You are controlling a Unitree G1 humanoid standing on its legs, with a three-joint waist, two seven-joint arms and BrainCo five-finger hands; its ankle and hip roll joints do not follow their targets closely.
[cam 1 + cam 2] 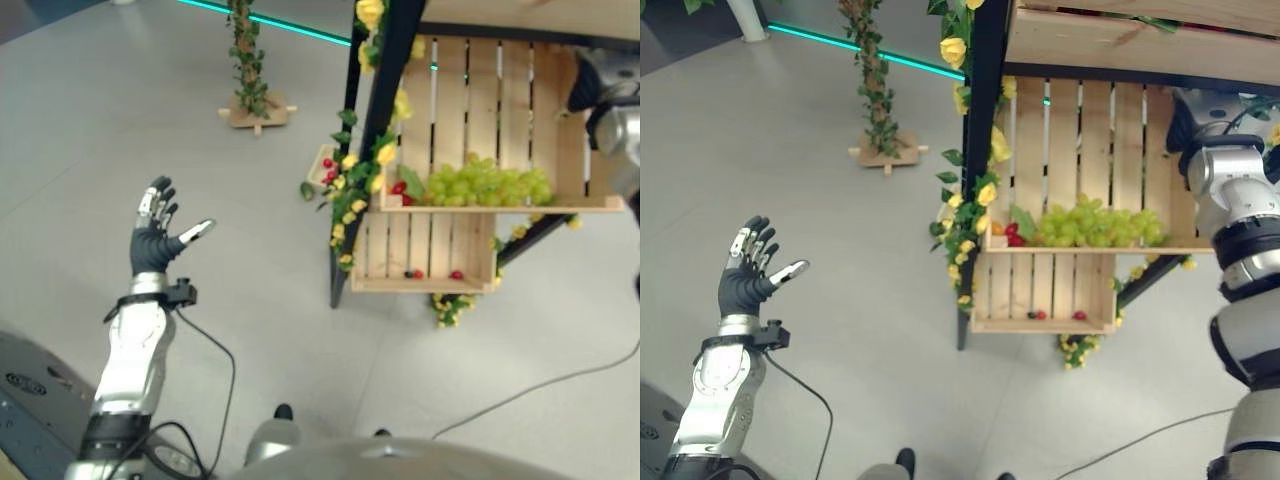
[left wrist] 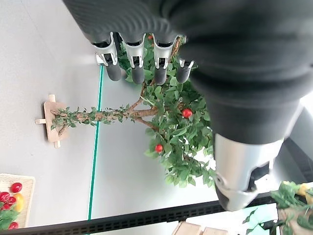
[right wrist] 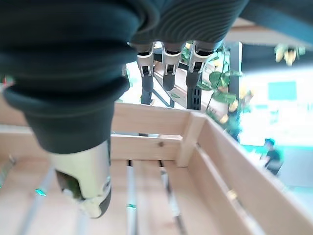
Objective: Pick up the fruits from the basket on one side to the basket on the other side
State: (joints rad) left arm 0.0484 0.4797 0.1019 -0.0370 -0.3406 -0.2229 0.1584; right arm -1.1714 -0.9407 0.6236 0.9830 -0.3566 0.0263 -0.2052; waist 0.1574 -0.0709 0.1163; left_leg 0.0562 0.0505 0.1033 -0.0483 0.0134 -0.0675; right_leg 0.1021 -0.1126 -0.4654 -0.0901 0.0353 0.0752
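Grapes (image 1: pixel 487 185), green and heaped, lie along the front edge of a wooden crate (image 1: pixel 497 115) that sits on a black stand (image 1: pixel 372 120). Red fruits (image 1: pixel 398 189) lie just beside the grapes, at the crate's left end. A smaller crate (image 1: pixel 425 256) sits lower down, in front of the first one, with a few small red fruits (image 1: pixel 456 274) near its front wall. Yellow flowers and green leaves (image 1: pixel 353 190) hang down the side of the stand. A flat basket (image 1: pixel 322 165) with more red fruits rests on the floor behind those leaves. The left hand (image 1: pixel 157 238) is raised over the grey floor (image 1: pixel 120 120), well apart from the crates, with its fingers straight and spread and holding nothing. The right hand (image 3: pixel 165 54) reaches into the big crate from the right side; in the right wrist view its fingers (image 3: pixel 167 76) point straight out over the wooden slats and its thumb (image 3: pixel 85 181) sticks out apart, and it holds nothing. A small leafy tree (image 1: pixel 247 65) on a wooden foot stands on the floor farther back.
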